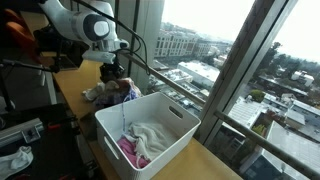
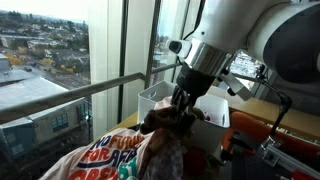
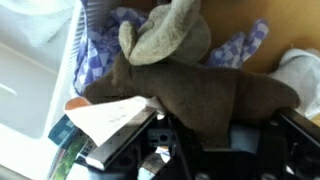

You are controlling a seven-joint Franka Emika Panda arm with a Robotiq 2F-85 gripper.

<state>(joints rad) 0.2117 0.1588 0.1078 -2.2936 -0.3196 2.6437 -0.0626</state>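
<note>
1. Gripper (image 3: 165,150) is down in the clothes pile (image 1: 110,92) on the counter (image 1: 72,98), just beyond the bin (image 1: 180,140), by the window.
2. Nearest item is a brown soft toy (image 3: 200,95). In the wrist view it drapes right over the fingers, with a paper tag (image 3: 110,118) beside it. The exterior view (image 2: 158,122) shows the same dark toy bunched under the gripper (image 2: 180,108).
3. Jaw state can't be told. The toy hides the fingertips, so it could be a grip or just contact.
4. Brown toy isn't lifted. It lies on the pile, touching a blue checked cloth (image 3: 240,45).
5. Inside the bin are a white cloth (image 1: 150,138) and a pink cloth (image 1: 128,150), and there's room above them.
6. Outside the bin are the brown toy and the checked cloth, plus a printed cloth (image 2: 110,155) nearer the camera.
7. Judgement: partway along, with two pieces binned and at least three out on the counter.
</note>
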